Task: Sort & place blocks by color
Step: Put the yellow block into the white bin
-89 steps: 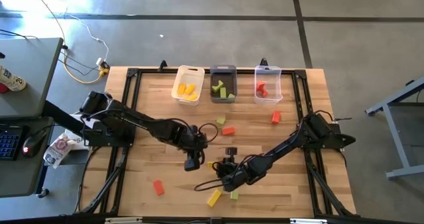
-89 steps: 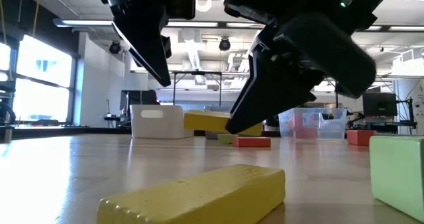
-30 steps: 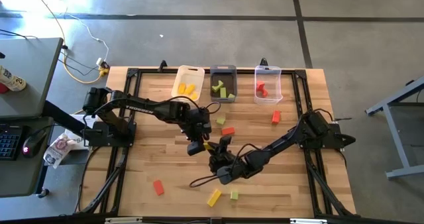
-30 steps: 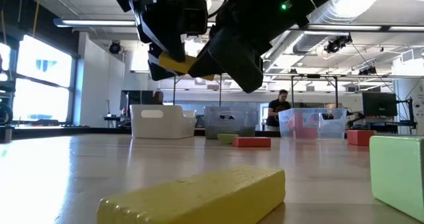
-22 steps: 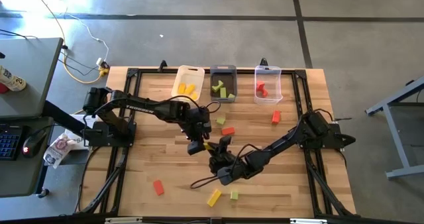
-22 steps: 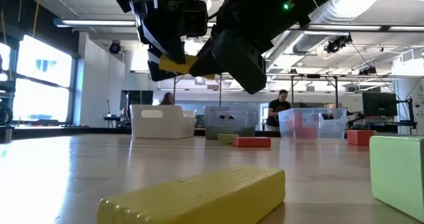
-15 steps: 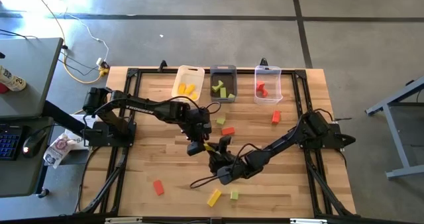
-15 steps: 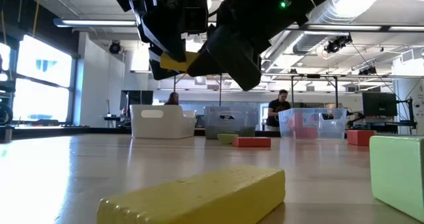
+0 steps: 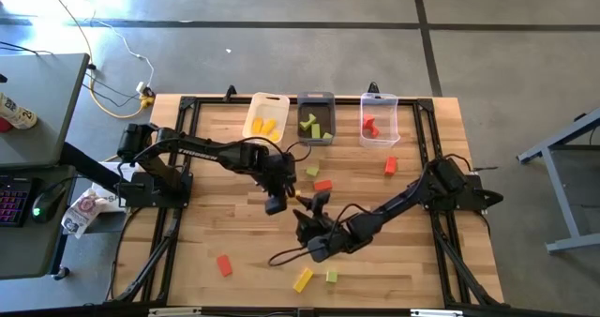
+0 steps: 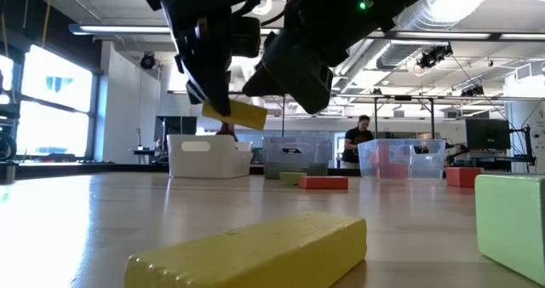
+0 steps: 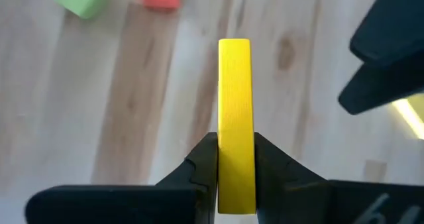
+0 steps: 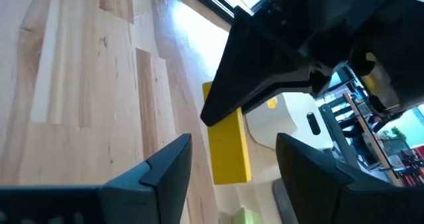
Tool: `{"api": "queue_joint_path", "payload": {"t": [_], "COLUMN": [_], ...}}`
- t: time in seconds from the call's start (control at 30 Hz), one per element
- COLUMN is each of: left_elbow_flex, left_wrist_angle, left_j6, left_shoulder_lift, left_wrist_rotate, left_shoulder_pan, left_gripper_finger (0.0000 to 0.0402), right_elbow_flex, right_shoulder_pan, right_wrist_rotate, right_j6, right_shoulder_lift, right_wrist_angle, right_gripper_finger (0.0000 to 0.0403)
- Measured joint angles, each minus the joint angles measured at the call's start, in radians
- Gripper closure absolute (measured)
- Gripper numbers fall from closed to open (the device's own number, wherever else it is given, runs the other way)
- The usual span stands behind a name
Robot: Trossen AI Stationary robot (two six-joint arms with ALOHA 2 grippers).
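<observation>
A yellow block (image 11: 234, 111) hangs above the table's middle, with my left gripper (image 11: 234, 184) shut on it; the high view shows this gripper (image 9: 276, 203) left of the block (image 9: 290, 198). My right gripper (image 12: 232, 168) stands open just right of it (image 9: 312, 207). Its two fingers are to one side of the block's free end (image 12: 228, 148) without touching. Loose on the table lie red blocks (image 9: 322, 185) (image 9: 390, 166) (image 9: 224, 264), green blocks (image 9: 312, 171) (image 9: 331, 277) and another yellow block (image 9: 303, 279). My left gripper pinches the yellow block's two broad faces at one end (image 11: 234, 159) between its two fingers. The rest of the block sticks out ahead of the fingertips (image 11: 204, 159). The fingers slant down from above (image 10: 213, 83). The block (image 10: 240, 114) is tilted, clear of the table.
At the table's far edge stand a white bin (image 9: 265, 120) with yellow blocks, a grey bin (image 9: 316, 118) with green ones and a clear bin (image 9: 379, 118) with red ones. The two arms come close together over the table's middle.
My right gripper has opened and let go of the yellow block, after moving up. My left gripper, shut on the block, has tipped and drawn a little toward the far left; the block now sits slanted, apart from the right fingers.
</observation>
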Motion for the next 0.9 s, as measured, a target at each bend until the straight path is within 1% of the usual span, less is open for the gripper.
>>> {"api": "queue_joint_path", "payload": {"t": [0.23,0.37,0.47,0.7,0.8,0.9], "left_elbow_flex": [0.0,0.0,0.0,0.0,0.0,0.0], "left_wrist_angle": [-0.021,-0.07,-0.09,-0.114,-0.119,-0.115], "left_j6": [0.046,0.066,0.083,0.126,0.155,0.175], "left_shoulder_lift": [-0.028,-0.076,-0.113,-0.186,-0.195,-0.195], "left_wrist_rotate": [-0.062,-0.16,-0.192,-0.234,-0.269,-0.276], "left_shoulder_pan": [0.023,0.069,0.114,0.232,0.283,0.342], "left_gripper_finger": [0.0361,0.0361,0.0361,0.0361,0.0361,0.0361], "right_elbow_flex": [0.0,0.0,0.0,0.0,0.0,0.0], "right_shoulder_pan": [-0.021,-0.041,-0.061,-0.127,-0.158,-0.193], "right_wrist_rotate": [0.0,-0.002,-0.025,-0.157,-0.22,-0.306], "right_j6": [0.0,0.007,0.007,0.049,0.068,0.098], "right_shoulder_lift": [-0.007,-0.042,-0.071,-0.122,-0.129,-0.129], "right_wrist_angle": [-0.001,-0.008,-0.011,-0.074,-0.109,-0.163], "right_gripper_finger": [0.0196,0.0196,0.0196,0.0196,0.0196,0.0196]}}
